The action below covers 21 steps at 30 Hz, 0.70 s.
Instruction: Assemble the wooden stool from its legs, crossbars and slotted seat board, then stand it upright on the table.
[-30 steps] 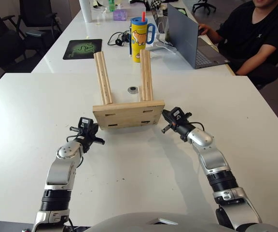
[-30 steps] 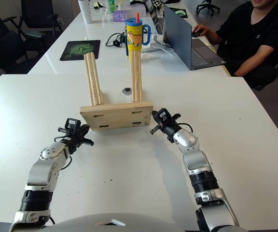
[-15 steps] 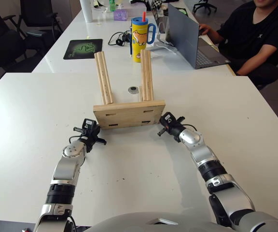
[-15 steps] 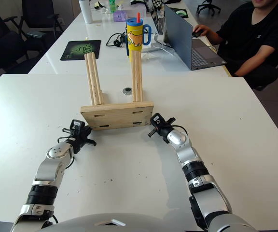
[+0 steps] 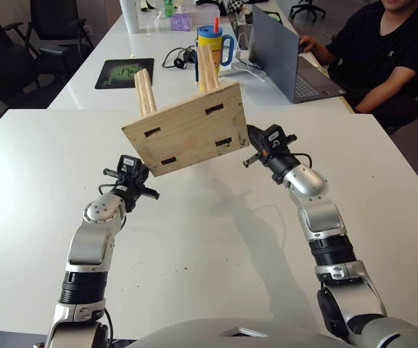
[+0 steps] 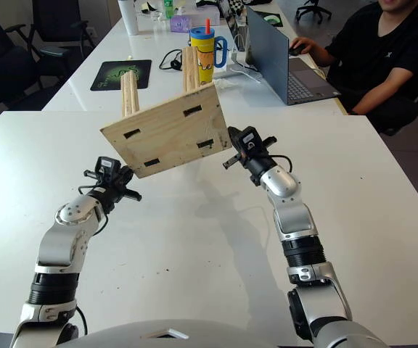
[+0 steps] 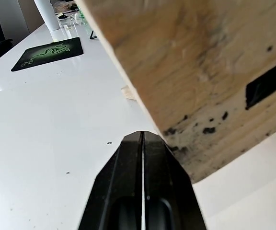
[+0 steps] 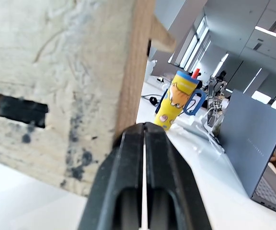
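Observation:
The wooden stool hangs above the white table (image 5: pixel 194 254). Its slotted seat board (image 5: pixel 183 128) faces me, tilted with the right side higher, and its legs (image 5: pixel 143 87) point away toward the back. My left gripper (image 5: pixel 138 181) is shut, its tip against the board's lower left corner (image 7: pixel 186 143). My right gripper (image 5: pixel 255 147) is shut too, its tip pressed on the board's right edge (image 8: pixel 133 72). The board sits squeezed between the two tips, not between the fingers of either.
On the far table stand a yellow mug (image 5: pixel 212 45) with a blue handle, a grey laptop (image 5: pixel 278 51) used by a seated person, a black mouse pad (image 5: pixel 124 73) and cables. The stool's shadow (image 5: pixel 231 203) falls on bare table below it.
The stool, lying on the table before, has been lifted and tilted so its right side is higher. Both grippers rose with it, the right one higher.

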Motion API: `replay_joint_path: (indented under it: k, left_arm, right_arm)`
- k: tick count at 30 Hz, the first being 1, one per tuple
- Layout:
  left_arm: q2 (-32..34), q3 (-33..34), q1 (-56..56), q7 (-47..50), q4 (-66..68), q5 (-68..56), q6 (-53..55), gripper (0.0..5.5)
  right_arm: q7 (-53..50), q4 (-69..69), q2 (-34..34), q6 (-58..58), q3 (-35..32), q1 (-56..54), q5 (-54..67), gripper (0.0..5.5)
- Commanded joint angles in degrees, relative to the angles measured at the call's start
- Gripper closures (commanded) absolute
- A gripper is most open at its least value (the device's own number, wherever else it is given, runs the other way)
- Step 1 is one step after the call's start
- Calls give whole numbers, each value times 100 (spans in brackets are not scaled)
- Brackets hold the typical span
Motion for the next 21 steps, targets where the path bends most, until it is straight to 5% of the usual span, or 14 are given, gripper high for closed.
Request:
replay_joint_path:
  k: [1, 21]
  left_arm:
    - [-310, -323, -1167, -354, -1123, -652, 94, 550]
    - [-304, -81, -590, -257, -1222, -436, 299, 550]
  right_arm:
    - [535, -768, 237, 388, 348, -567, 446, 547]
    - [439, -581, -142, 870, 344, -20, 308, 547]
